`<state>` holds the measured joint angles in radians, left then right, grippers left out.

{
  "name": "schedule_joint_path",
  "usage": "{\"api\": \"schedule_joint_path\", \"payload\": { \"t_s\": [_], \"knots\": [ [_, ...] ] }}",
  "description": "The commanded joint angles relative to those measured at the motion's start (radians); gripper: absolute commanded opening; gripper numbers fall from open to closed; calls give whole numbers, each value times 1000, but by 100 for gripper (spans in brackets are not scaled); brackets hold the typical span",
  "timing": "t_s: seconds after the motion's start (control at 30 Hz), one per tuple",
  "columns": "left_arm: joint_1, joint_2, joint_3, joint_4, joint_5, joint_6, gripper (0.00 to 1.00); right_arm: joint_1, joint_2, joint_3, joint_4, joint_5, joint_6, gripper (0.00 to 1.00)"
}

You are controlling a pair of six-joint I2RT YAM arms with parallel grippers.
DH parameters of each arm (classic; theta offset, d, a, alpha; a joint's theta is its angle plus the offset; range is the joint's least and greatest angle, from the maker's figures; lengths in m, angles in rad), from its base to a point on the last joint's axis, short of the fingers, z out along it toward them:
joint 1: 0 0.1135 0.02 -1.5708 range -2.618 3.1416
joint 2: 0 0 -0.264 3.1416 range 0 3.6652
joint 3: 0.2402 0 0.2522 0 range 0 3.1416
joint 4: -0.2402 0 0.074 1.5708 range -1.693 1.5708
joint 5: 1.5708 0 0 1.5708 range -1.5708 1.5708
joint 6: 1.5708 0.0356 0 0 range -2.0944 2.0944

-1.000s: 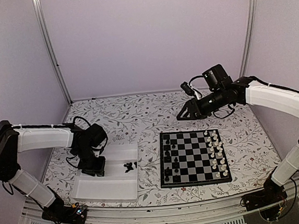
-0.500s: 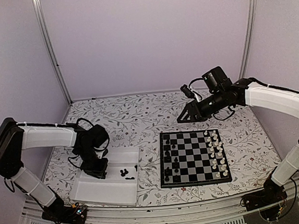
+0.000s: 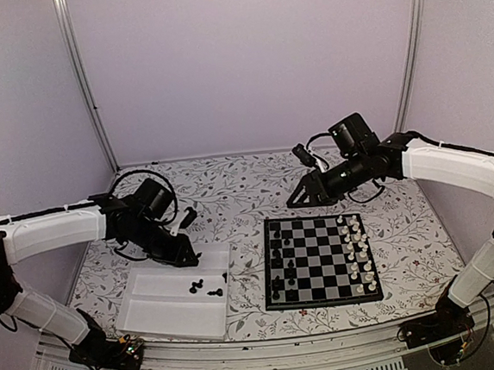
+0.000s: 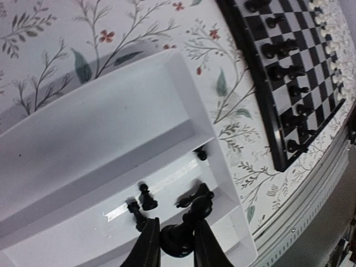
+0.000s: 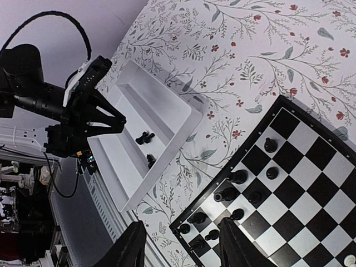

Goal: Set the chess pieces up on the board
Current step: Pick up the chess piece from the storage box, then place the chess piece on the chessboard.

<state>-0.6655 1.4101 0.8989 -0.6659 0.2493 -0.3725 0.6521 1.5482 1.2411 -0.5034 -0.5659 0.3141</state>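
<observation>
Since a second ago the left gripper (image 4: pixel 177 240) has swung from the tray's (image 3: pixel 159 318) 9 o'clock end towards its 1 o'clock corner. I see it clenched on one black chess piece (image 4: pixel 175 243). A few loose chess pieces (image 3: pixel 202 288) lie at the tray's 3 o'clock end. Further towards 3 o'clock on the bench (image 3: pixel 231 195) sits the board (image 3: pixel 319 261), with black pieces down its 9 o'clock side and white pieces (image 3: pixel 357 253) down its 3 o'clock side. Farthest out, the right gripper (image 5: pixel 182 222) hangs released beyond the board's 11 o'clock corner.
</observation>
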Motion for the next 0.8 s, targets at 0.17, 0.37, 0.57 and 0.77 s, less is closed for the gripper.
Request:
{"api": "schedule_joint_path", "payload": {
  "t_s": [0.17, 0.37, 0.57, 0.77],
  "knots": [
    [-129, -29, 110, 330, 88, 45, 14, 62, 131, 121, 68, -157, 45, 50],
    [-176, 80, 218, 380, 88, 42, 14, 88, 212, 207, 67, -205, 62, 52],
    [-208, 150, 304, 382, 98, 55, 15, 109, 253, 262, 65, -216, 63, 49],
    [-213, 164, 321, 382, 87, 57, 15, 113, 265, 259, 66, -221, 65, 39]
  ]
}}
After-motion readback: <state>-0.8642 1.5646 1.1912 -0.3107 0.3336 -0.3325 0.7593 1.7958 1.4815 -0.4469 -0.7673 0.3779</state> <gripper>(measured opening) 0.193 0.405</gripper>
